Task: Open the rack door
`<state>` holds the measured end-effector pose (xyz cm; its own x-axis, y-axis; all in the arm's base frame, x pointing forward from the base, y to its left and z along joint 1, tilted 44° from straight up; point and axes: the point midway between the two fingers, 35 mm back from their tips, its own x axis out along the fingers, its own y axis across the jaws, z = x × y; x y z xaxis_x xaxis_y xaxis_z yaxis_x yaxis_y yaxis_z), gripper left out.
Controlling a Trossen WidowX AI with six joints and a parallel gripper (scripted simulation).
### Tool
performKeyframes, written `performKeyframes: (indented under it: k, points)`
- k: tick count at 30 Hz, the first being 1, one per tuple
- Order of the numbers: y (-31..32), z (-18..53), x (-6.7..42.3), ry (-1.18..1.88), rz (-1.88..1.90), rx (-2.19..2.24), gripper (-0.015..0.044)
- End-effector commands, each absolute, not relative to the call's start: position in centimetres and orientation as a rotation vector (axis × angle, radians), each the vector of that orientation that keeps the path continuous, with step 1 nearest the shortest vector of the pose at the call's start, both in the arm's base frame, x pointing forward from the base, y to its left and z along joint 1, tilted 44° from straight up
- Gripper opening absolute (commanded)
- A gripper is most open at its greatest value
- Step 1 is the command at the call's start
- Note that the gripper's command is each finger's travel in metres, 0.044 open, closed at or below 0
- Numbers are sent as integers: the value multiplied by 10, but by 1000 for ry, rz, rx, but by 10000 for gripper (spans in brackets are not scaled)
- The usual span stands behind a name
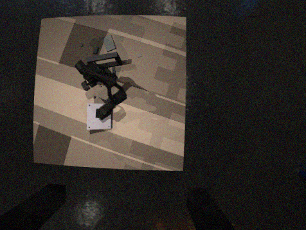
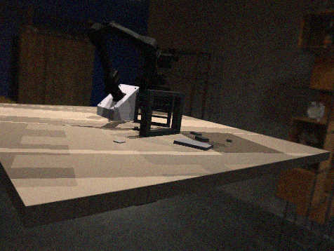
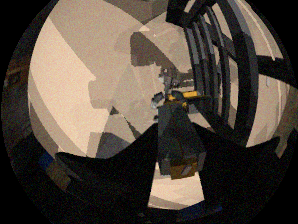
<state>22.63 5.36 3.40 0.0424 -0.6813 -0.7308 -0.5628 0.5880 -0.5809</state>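
Note:
The dark rack frame (image 1: 103, 58) (image 2: 145, 112) (image 3: 245, 75) stands upright on the table, with its bars along the right of the wrist view. My gripper (image 3: 173, 127) reaches down beside the rack, on the side toward the arm's base, and is shut on the dark upright handle, which shows between the black fingers in the wrist view. A yellow part (image 3: 189, 94) shows just beyond the handle. The arm covers the door from above and the rack hides the fingers in the exterior view. I cannot tell the door's angle or how far the handle is turned.
A flat grey slab (image 1: 109, 43) (image 2: 193, 144) lies beyond the rack, with a small dark block (image 1: 96, 50) (image 2: 202, 139) near it. A tiny piece (image 1: 81, 45) (image 2: 229, 140) and a thin plate (image 2: 119, 141) lie farther out. The arm's white base (image 1: 92, 119) (image 2: 125, 106) stands behind.

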Motion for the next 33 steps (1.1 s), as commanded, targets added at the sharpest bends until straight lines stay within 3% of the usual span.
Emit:
performKeyframes:
  k: [1,33]
  points:
    - [58,29,225,1601,-192,-995,25]
    - [110,-19,217,1456,-552,-611,25]
